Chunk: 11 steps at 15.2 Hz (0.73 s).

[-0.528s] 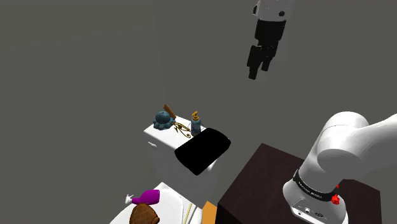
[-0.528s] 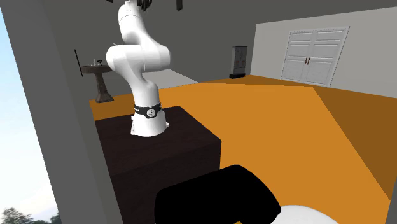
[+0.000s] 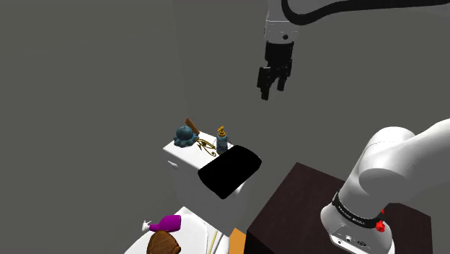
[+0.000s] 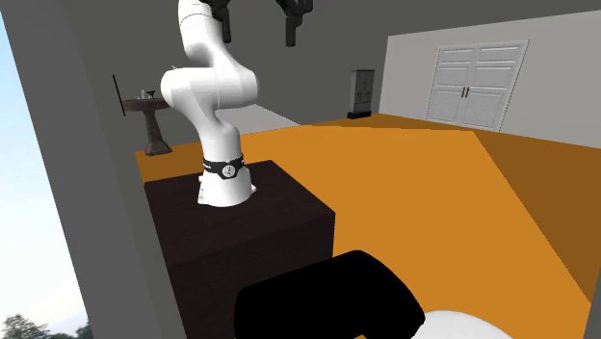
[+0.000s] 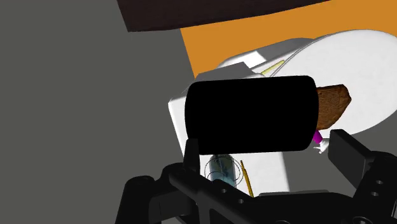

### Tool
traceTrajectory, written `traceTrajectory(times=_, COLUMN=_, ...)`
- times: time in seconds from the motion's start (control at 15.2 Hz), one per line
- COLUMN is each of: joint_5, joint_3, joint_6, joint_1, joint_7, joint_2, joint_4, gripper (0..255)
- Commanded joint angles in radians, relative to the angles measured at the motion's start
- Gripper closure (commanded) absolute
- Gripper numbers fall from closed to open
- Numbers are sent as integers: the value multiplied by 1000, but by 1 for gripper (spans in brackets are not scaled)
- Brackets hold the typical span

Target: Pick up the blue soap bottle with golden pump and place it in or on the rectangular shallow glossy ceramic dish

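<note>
We hold our arm high, the gripper hanging open.
Our white arm (image 3: 386, 162) rises from its banded base (image 4: 223, 178), folds at a bulky elbow, and runs along the shoulder view's top edge to the wrist. From there our black gripper (image 3: 271, 89) points downward, leaning a little toward that view's left. In the wrist view we see its two fingers (image 5: 348, 153) standing well apart. In the second exterior view the gripper hangs just below the top edge.
</note>
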Motion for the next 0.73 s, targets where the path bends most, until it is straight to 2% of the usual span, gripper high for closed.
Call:
traceTrajectory(times=0.0, joint_5=-3, joint_3=1, joint_6=54, joint_1=-8, joint_7=9, joint_2=77, joint_4=11, gripper=0)
traceTrajectory(times=0.66, joint_5=-18, joint_3=17, joint_6=248, joint_1=-33, joint_7=82, joint_2=450, joint_4=124, gripper=0)
